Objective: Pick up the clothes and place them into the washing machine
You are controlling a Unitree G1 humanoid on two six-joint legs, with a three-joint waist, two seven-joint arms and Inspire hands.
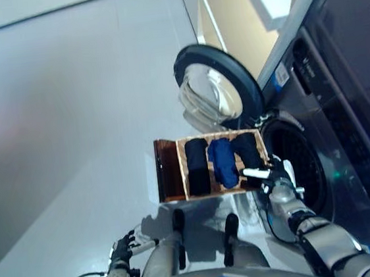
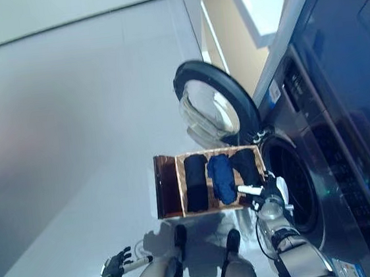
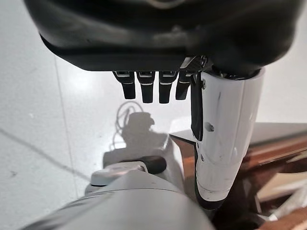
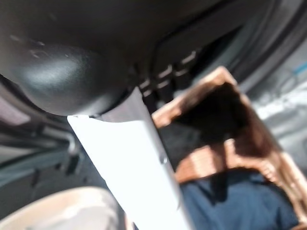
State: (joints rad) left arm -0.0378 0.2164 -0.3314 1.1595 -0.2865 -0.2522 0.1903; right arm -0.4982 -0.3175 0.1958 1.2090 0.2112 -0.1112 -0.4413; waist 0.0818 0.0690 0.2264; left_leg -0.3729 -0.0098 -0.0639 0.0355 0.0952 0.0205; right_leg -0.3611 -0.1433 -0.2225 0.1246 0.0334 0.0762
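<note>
A wicker basket (image 1: 171,173) stands on a brown wooden table before the washing machine (image 1: 343,128). It holds three rolled clothes: a black roll (image 1: 197,167), a blue one (image 1: 223,163) and another black one (image 1: 246,150). My right hand (image 1: 273,177) hovers at the basket's near corner beside the drum opening (image 1: 305,165), thumb pointing over the black roll at that end and fingers straight, holding nothing. In the right wrist view the blue cloth (image 4: 240,206) and the dark cloth (image 4: 216,115) lie just past the fingers. My left hand (image 1: 122,247) hangs low and open, away from the basket.
The machine's round door (image 1: 216,89) stands swung open just beyond the basket. Pale floor (image 1: 71,124) stretches to the left. The brown wooden table (image 3: 273,153) shows past my left hand (image 3: 144,86) in its wrist view.
</note>
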